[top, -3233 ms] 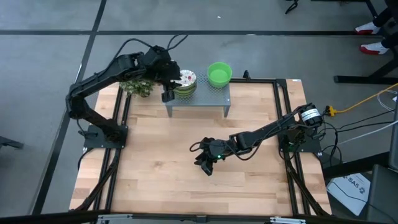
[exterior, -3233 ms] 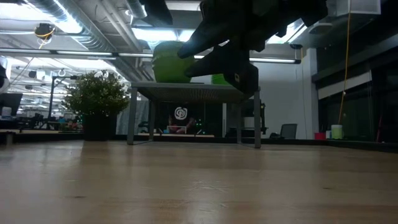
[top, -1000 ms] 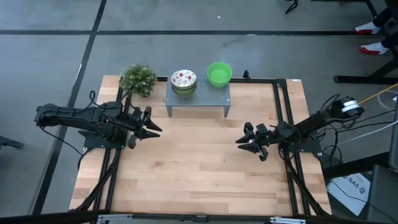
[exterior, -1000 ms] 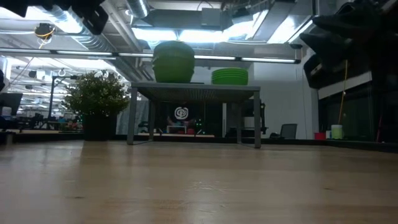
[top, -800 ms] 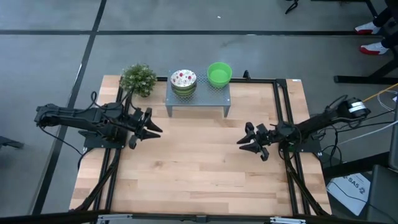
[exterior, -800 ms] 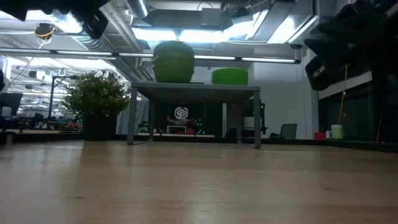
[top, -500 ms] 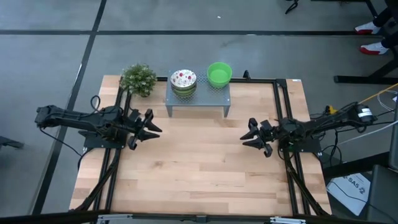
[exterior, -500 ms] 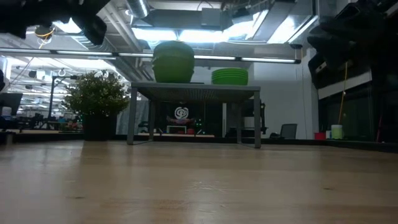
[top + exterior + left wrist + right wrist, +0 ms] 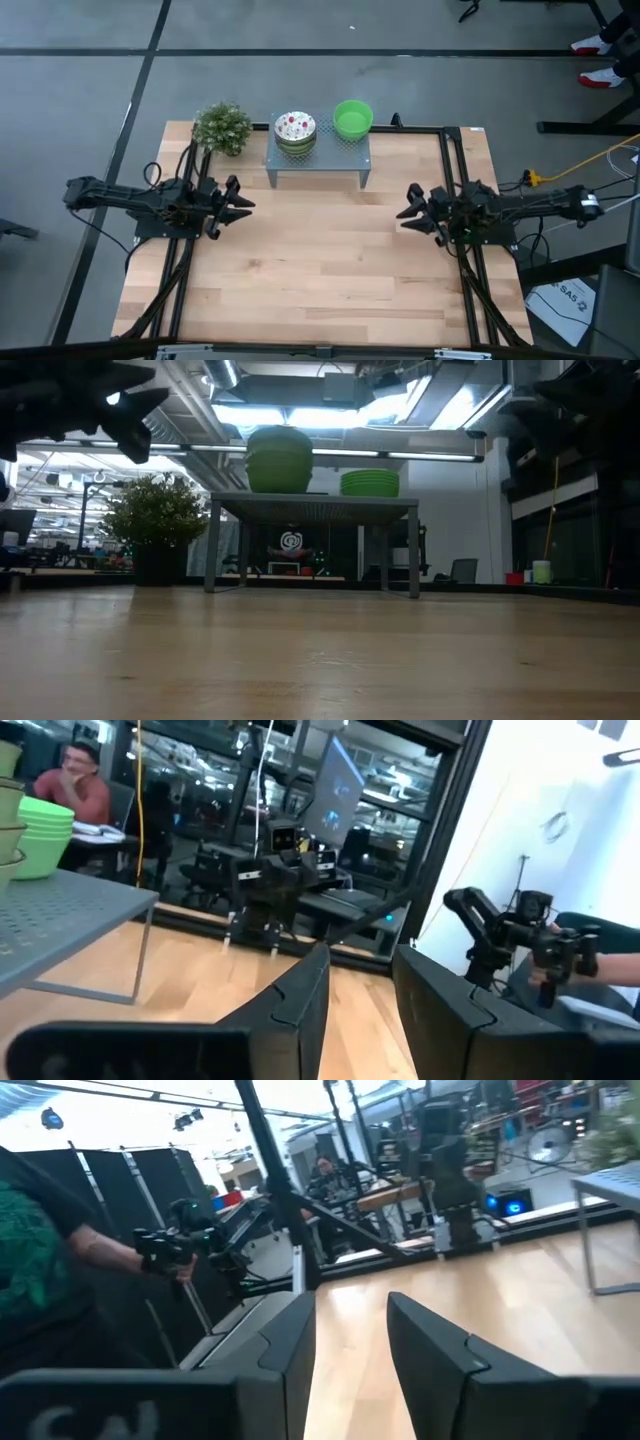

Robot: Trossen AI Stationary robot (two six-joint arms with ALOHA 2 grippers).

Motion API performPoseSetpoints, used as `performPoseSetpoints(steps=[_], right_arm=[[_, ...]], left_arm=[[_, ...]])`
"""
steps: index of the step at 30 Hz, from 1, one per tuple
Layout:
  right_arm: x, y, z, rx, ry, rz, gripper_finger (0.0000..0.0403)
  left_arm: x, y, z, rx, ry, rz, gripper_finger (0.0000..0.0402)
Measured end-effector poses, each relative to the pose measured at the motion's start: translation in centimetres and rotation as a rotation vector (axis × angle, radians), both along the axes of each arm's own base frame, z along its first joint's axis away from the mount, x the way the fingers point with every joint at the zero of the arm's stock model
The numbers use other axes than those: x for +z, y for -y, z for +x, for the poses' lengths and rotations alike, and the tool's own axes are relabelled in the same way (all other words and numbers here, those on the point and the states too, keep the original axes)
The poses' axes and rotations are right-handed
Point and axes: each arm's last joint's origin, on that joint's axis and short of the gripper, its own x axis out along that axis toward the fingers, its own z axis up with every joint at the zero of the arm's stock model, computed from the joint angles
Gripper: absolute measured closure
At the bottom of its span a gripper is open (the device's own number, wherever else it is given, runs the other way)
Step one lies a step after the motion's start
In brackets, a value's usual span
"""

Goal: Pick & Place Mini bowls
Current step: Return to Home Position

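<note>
The mini bowls stand in two stacks on the grey perforated stand [image 9: 318, 160]. The left stack [image 9: 295, 131] has a white speckled bowl on top of green ones; in the low view it is the taller stack [image 9: 279, 458]. The right stack [image 9: 352, 118] is plain green and lower [image 9: 369, 482]. My left gripper [image 9: 243, 204] is open above the table's left side, pointing right. My right gripper [image 9: 406, 214] is open above the right side, pointing left. Both are well away from the stand. The left wrist view shows green bowls [image 9: 32, 832] on the stand.
A small potted plant [image 9: 222, 127] stands at the far left corner beside the stand. Bare wooden table [image 9: 320, 260] lies between the grippers and toward the near edge. Black frame rails [image 9: 455, 170] run along both sides. A person [image 9: 35, 1250] shows beyond the table's left side.
My right gripper has drawn back toward the table's right edge and a little toward the far edge, its arm folding low and out to the right. My left gripper has sunk a little over the left side. The bowls have stayed in place.
</note>
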Motion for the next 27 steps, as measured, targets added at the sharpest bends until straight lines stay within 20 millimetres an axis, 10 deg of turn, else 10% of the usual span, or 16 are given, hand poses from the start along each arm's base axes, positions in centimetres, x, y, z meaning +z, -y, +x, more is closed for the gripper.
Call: performPoseSetpoints(steps=[27], right_arm=[[-1.4,1.4,-2.1,-0.117,-0.092,-0.126,0.0276]], left_arm=[[-2.1,-0.6,-1.5,0.180,-0.175,-0.032,0.0292]])
